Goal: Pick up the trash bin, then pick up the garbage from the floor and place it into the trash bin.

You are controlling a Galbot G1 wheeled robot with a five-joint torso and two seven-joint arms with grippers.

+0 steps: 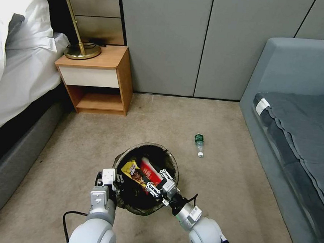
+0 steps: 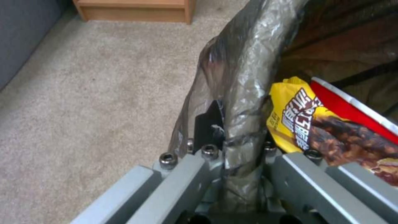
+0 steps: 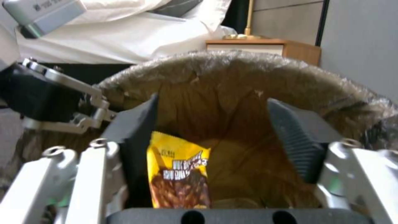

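The trash bin (image 1: 167, 158), lined with a dark bag, hangs tilted in front of me. My left gripper (image 1: 117, 180) is shut on its near-left rim; the left wrist view shows the left gripper (image 2: 239, 146) clamped on the bag-covered rim (image 2: 244, 71). My right gripper (image 1: 158, 180) hovers open over the bin's mouth, and the right gripper (image 3: 215, 130) holds nothing. A yellow snack wrapper (image 1: 132, 170) (image 2: 294, 115) (image 3: 178, 174) and a red wrapper (image 1: 150, 170) (image 2: 352, 109) lie inside the bin. On the carpet to the bin's right, a small white-capped bottle (image 1: 199, 144) lies on its side.
A wooden nightstand (image 1: 99, 80) with a brass lamp (image 1: 81, 41) stands at the back left beside the white bed (image 1: 19, 70). A grey sofa (image 1: 295, 125) runs along the right. Grey wall panels (image 1: 195, 43) close the back. Open carpet (image 1: 85, 143) surrounds the bin.
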